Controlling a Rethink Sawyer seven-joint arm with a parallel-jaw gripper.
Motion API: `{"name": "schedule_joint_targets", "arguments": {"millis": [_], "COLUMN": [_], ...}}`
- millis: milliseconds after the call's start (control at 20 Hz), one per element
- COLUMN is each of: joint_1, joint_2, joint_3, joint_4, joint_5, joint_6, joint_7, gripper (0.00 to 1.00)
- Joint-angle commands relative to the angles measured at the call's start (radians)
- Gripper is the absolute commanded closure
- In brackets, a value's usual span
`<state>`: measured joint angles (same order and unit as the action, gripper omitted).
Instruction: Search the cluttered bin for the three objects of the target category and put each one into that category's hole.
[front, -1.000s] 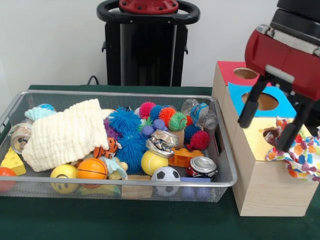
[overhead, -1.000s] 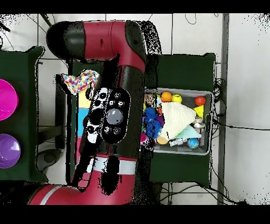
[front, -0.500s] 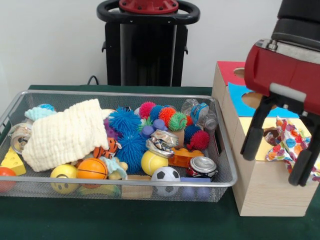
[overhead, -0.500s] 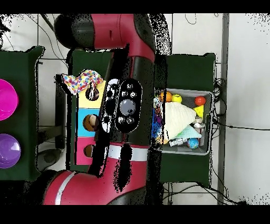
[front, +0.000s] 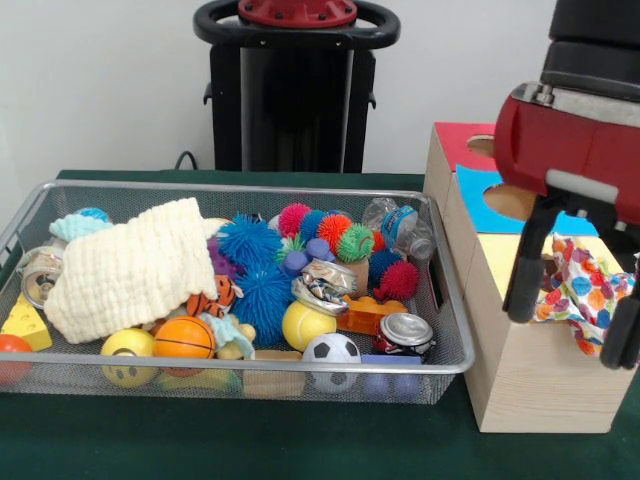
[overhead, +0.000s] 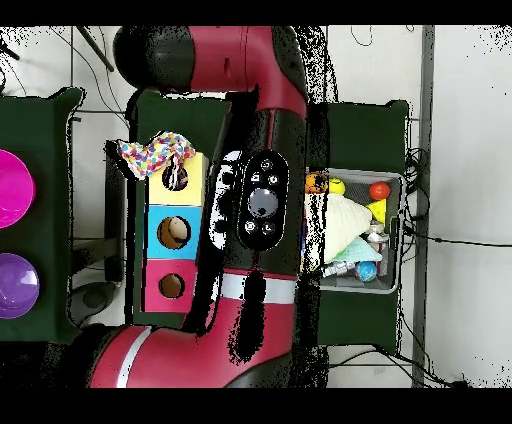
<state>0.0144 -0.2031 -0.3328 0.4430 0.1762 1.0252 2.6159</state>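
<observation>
At the left of the front view, a wire mesh bin (front: 452, 365) sits on the green table (front: 200, 440), filled with clutter. A yellow cheese-shaped wedge (front: 24, 322) and an orange ball at the far left edge lie against its left wall. A cream waffle cloth (front: 130, 265) is draped over the left half, with a yellow smiley ball (front: 127, 357) and a small basketball (front: 184, 339) below it. Toward the middle lie blue spiky balls (front: 252, 262), a yellow tennis ball (front: 306, 324), a crushed can (front: 322, 284) and a small soccer ball (front: 331, 349). Pink, orange and green spiky balls (front: 330, 230) sit at the upper middle, a clear plastic bottle (front: 400, 226) at the bin's upper right, and an upright can (front: 405, 332) at its lower right.

Right of the bin stands a wooden box (front: 520, 375) with red, blue and yellow top panels, each with a hole. A multicoloured patterned cloth (front: 585, 295) lies bunched on the yellow panel, draping over the box's edge, at the lower right of the frame. The gripper (front: 575, 305) hangs there with its black fingers (front: 528, 268) spread wide on either side of the cloth, holding nothing.

In the overhead view the arm (overhead: 262, 200) covers the middle of the frame.
</observation>
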Motion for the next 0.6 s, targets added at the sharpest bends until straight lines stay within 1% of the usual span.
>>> {"name": "schedule_joint_targets", "arguments": {"millis": [50,250,350,500,600], "joint_1": [0.008,0.026,0.035,0.054,0.057], "joint_2": [-0.065,-0.095,-0.108,-0.129,-0.141], "joint_3": [0.147,0.159,0.158,0.137,0.132], "joint_4": [0.248,0.323,0.348,0.361,0.36], "joint_5": [-0.005,-0.023,-0.032,-0.047,-0.048], "joint_6": [-0.067,-0.117,-0.129,-0.109,-0.083], "joint_7": [-0.177,-0.147,-0.132,-0.112,-0.121], "gripper": [0.0,0.0,0.0,0.0,0.0]}}
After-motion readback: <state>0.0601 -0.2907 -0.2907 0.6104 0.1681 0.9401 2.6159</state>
